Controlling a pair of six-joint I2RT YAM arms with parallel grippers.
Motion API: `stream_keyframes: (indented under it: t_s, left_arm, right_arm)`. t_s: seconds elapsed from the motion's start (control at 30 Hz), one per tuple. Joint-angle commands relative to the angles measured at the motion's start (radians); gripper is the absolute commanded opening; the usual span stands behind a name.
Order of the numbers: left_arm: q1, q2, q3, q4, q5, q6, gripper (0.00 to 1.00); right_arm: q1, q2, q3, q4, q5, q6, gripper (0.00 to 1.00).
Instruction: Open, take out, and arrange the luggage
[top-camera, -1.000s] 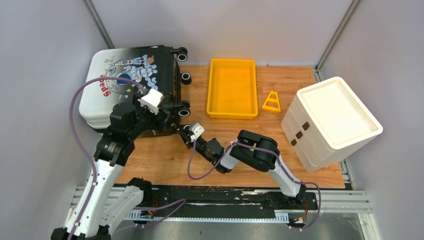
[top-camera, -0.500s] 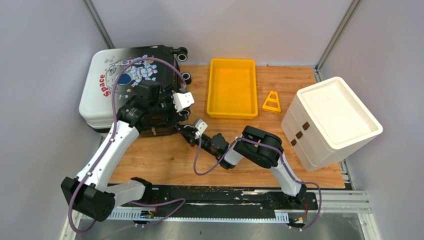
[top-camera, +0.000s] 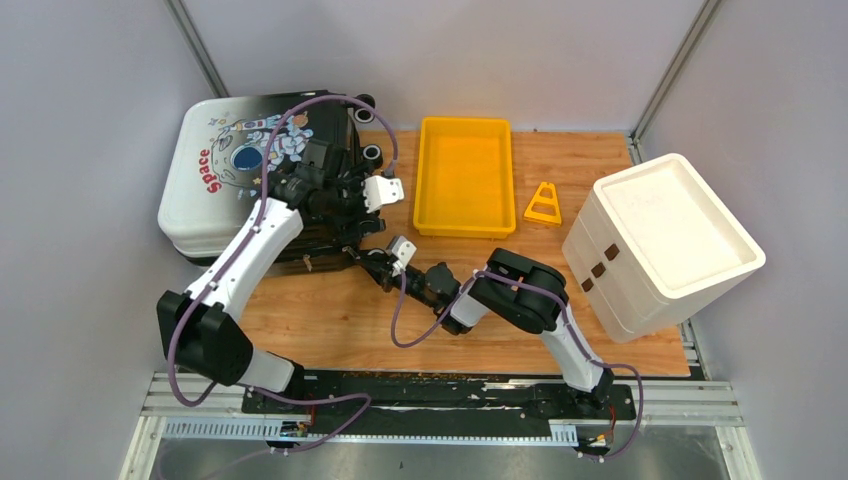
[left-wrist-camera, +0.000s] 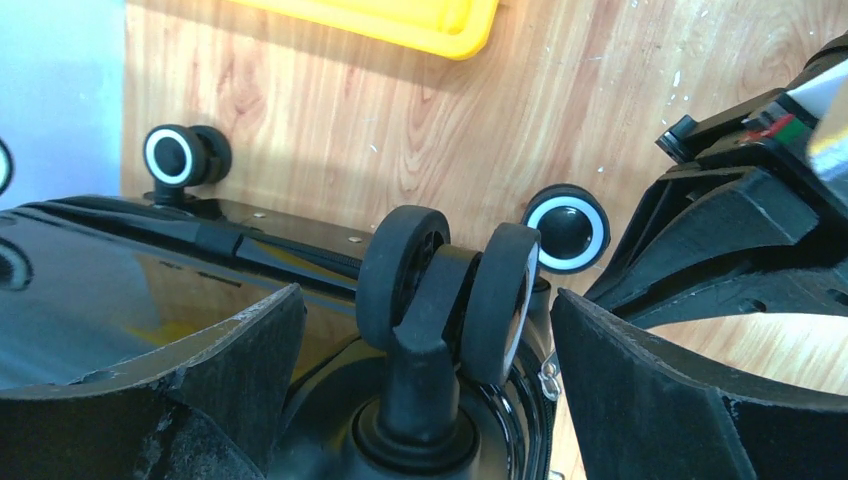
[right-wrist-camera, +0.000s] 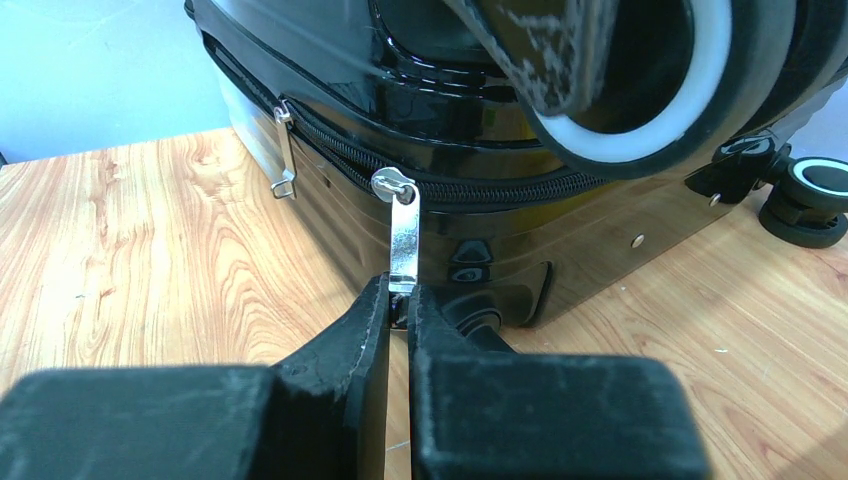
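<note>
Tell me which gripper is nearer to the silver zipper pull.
Right. The right gripper is shut on the zipper pull; the left gripper stands open around a suitcase wheel, apart from it.

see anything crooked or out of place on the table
The white foam box sits turned at an angle to the edges of the wooden table, while the yellow tray lies square to them. The luggage lies flat on its side, the right claw pinching its zipper pull. Nothing looks spilled or broken.

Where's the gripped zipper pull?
The zipper pull sits centre of the right wrist view, on the luggage's black side, its tip pinched by the right gripper.
</note>
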Motion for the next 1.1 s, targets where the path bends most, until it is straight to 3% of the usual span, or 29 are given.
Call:
stream_keyframes:
  t_s: [0.0, 0.13, 0.33, 0.4, 0.63, 0.87, 1.07]
  left_arm:
    - [-0.004, 0.046, 0.064, -0.047, 0.020, 0.030, 0.98]
    - [-0.003, 0.070, 0.061, -0.028, 0.055, 0.032, 0.90]
    - [-0.004, 0.100, 0.091, -0.075, 0.082, 0.044, 0.67]
    - [-0.004, 0.104, 0.099, -0.099, 0.100, 0.040, 0.56]
    - [-0.004, 0.068, 0.147, -0.215, 0.166, -0.010, 0.00]
    - [-0.010, 0.022, 0.128, -0.272, 0.177, -0.063, 0.00]
    - [-0.019, -0.083, 0.042, -0.216, 0.185, -0.140, 0.00]
  right_arm:
    - [-0.015, -0.026, 0.005, 0.115, -0.008, 0.025, 0.00]
    - [-0.015, -0.024, 0.005, 0.118, -0.001, 0.034, 0.00]
    - [-0.017, -0.032, -0.016, 0.125, 0.000, 0.039, 0.00]
    - [-0.020, -0.032, -0.025, 0.129, -0.006, 0.046, 0.00]
    - [-0.023, -0.063, -0.070, 0.131, 0.064, 0.031, 0.00]
    - [-0.084, -0.117, -0.142, 0.133, -0.011, 0.061, 0.00]
    - [-0.110, -0.133, -0.146, 0.131, -0.021, 0.062, 0.00]
